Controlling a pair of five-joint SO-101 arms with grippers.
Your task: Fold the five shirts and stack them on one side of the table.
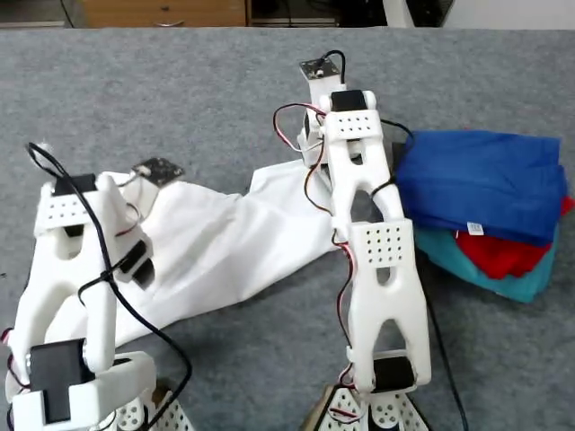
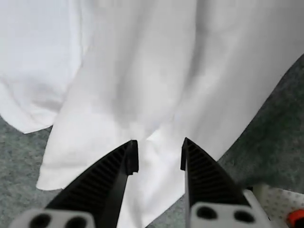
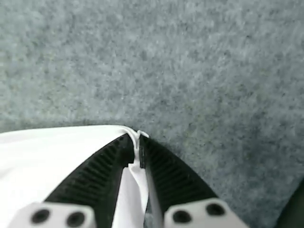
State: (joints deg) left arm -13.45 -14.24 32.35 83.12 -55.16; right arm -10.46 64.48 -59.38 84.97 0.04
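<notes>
Grey carpet [image 1: 180, 90] under white shirt [image 1: 216, 251]; folded stack [image 1: 485, 206] beside right arm [image 1: 377, 242].

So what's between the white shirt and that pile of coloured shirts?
In the high view, the right arm crosses the grey table there, its gripper shut on the white shirt.

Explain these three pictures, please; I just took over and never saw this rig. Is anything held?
Two small white robot arms stand at a grey table. The high view looks down from a fixed camera; the other two come from cameras on each arm's wrist. A white shirt lies spread out; beside it a blue shirt sits stacked on a red shirt and a teal shirt. The left end effector is open over the white cloth. The right end effector is shut on the white shirt's edge.
</notes>
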